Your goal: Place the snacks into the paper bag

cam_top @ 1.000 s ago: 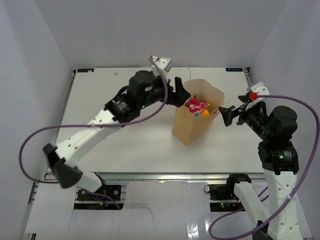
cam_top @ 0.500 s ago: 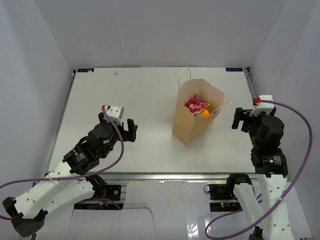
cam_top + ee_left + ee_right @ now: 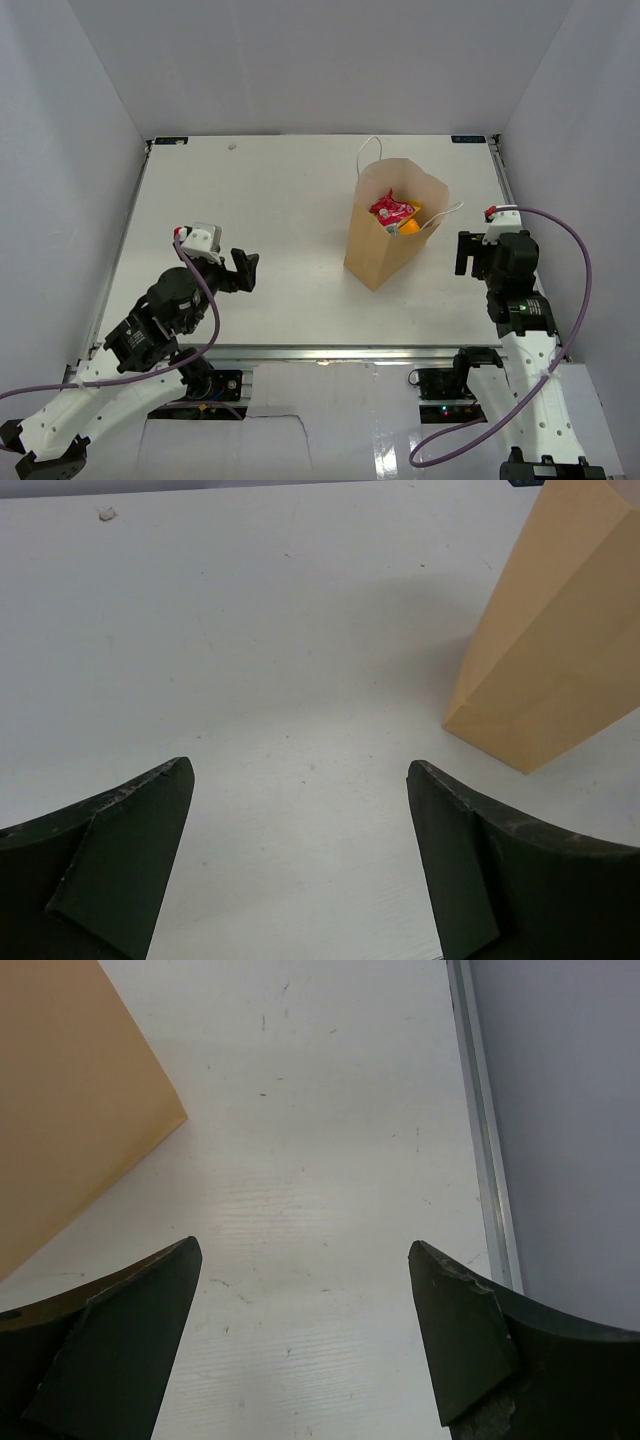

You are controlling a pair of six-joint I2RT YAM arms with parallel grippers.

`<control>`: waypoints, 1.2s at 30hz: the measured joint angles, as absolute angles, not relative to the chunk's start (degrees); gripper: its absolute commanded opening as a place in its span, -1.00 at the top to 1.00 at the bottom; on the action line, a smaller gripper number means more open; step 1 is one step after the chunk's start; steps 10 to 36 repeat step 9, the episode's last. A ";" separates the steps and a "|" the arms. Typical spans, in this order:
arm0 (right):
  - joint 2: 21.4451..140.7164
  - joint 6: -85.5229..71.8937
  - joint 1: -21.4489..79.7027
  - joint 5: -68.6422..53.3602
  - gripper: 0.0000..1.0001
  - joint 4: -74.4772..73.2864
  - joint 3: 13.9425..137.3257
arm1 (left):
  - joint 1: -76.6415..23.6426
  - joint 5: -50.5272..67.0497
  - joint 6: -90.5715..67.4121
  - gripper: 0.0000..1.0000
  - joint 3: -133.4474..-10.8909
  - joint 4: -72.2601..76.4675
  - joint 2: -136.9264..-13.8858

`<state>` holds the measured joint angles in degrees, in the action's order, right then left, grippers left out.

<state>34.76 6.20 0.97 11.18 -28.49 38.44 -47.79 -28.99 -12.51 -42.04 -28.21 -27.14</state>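
The brown paper bag (image 3: 383,248) stands upright right of the table's middle, its mouth open. Inside it lie snacks: a red and pink packet (image 3: 392,209) on top of an orange-yellow pouch (image 3: 405,227). My left gripper (image 3: 245,263) hovers open and empty over the near left of the table, well left of the bag. Its wrist view has the paper bag (image 3: 560,630) at the right, beyond the open left gripper (image 3: 300,767). My right gripper (image 3: 470,250) is open and empty just right of the bag; the right gripper (image 3: 305,1245) sees the paper bag (image 3: 70,1090) at its left.
White cord handles (image 3: 370,150) stick up from the bag's rim. A metal rail (image 3: 480,1110) edges the table on the right, with the grey side wall beyond it. A small speck (image 3: 105,513) lies at the far left of the table.
My left arm has drawn back from the bag's mouth to the near left of the table. My right arm has pulled back toward its base. Both stay open; the bag has not moved.
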 measured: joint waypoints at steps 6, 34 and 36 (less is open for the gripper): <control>33.80 6.96 0.93 10.85 -0.80 -26.50 37.71 | -47.79 -29.02 -12.51 -0.96 -41.32 -28.32 -27.11; 33.82 7.55 0.91 10.22 -0.80 -26.41 37.54 | -47.79 -29.04 -12.51 -0.96 -41.25 -28.29 -27.11; 33.82 7.55 0.91 10.22 -0.80 -26.41 37.54 | -47.79 -29.04 -12.51 -0.96 -41.25 -28.29 -27.11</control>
